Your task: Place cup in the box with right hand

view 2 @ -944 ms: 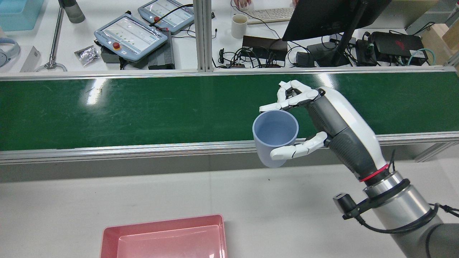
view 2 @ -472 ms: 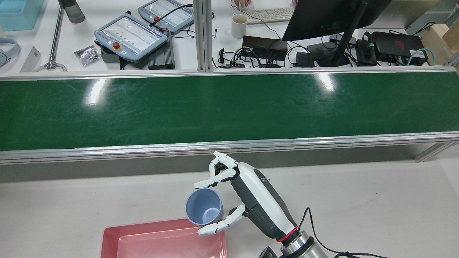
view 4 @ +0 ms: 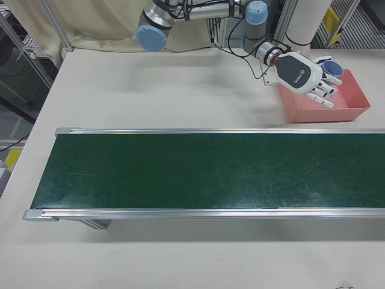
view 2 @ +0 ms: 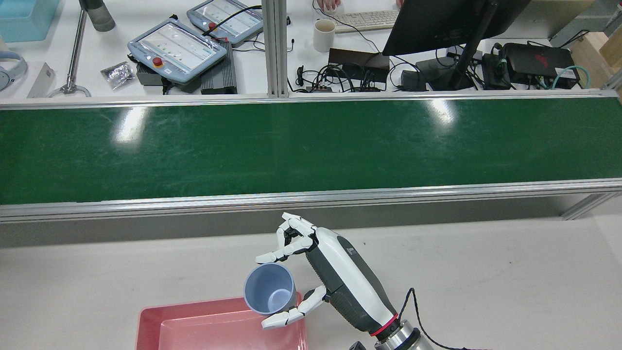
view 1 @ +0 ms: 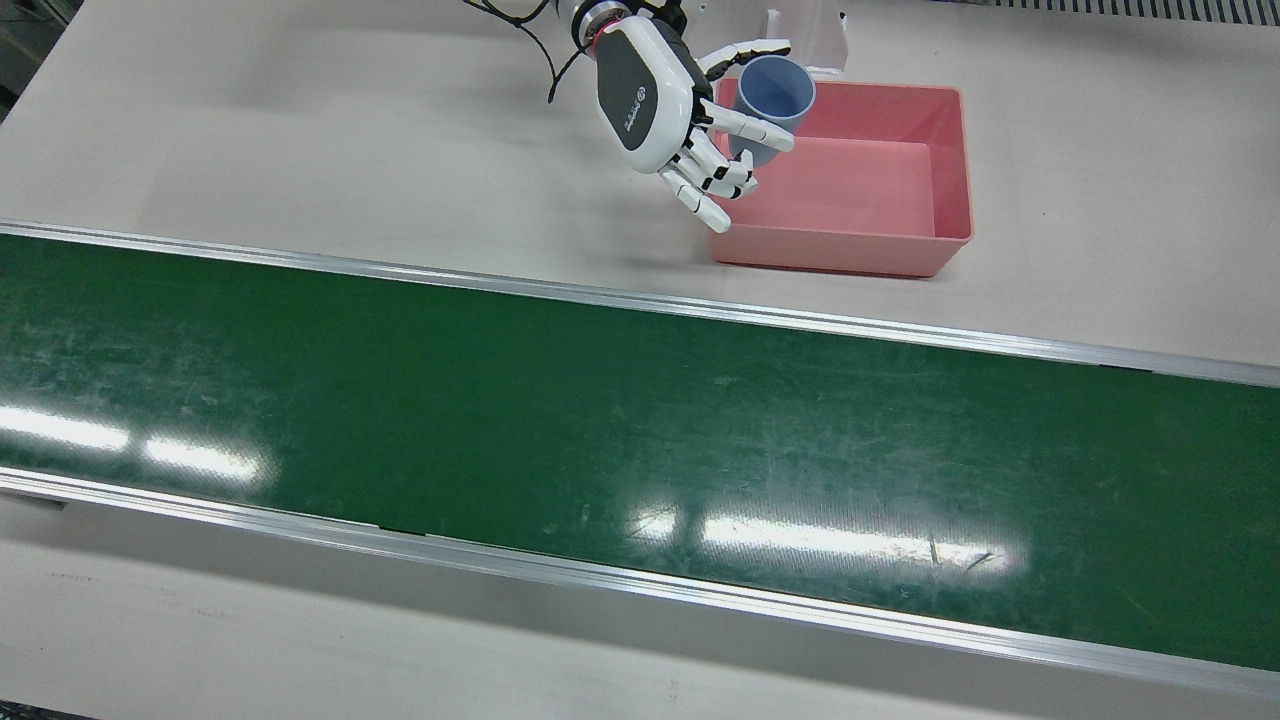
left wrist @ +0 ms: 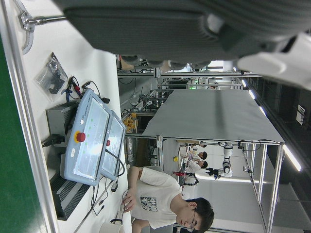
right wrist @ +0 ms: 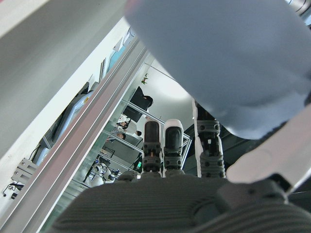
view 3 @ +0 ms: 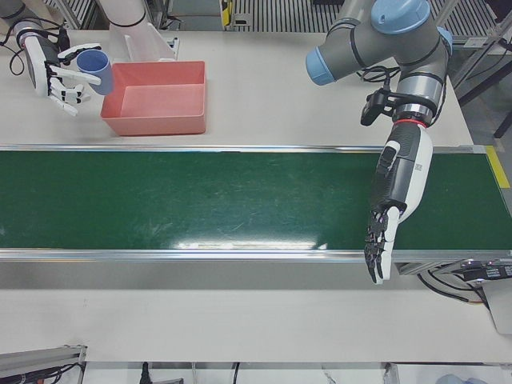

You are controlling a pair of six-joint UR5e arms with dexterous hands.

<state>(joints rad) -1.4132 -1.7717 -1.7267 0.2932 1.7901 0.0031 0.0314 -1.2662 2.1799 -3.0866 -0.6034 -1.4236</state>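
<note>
Right hand (view 2: 311, 272) is clamped on the blue cup (view 2: 269, 289), with one digit across the far side of its rim and the thumb pressing the near side of its wall. I see the cup held off the table, tilted, with its open mouth turned up and toward the rear camera. It sits over the edge of the pink box (view 2: 218, 323), at the corner nearest the right arm; from the front view the cup (view 1: 772, 95) overlaps the box's (view 1: 945, 170) wall on that side, and its base looks to be above the box floor rather than on it. I cannot tell whether it touches the wall. The remaining fingers (view 1: 705, 190) of the right hand (view 1: 665, 105) are spread and point toward the green conveyor belt (view 1: 600, 440).

My left hand (view 3: 392, 216) shows in the left-front view, well apart from the box, hanging over the belt's operator-side edge with its fingers straight and apart, holding nothing.
</note>
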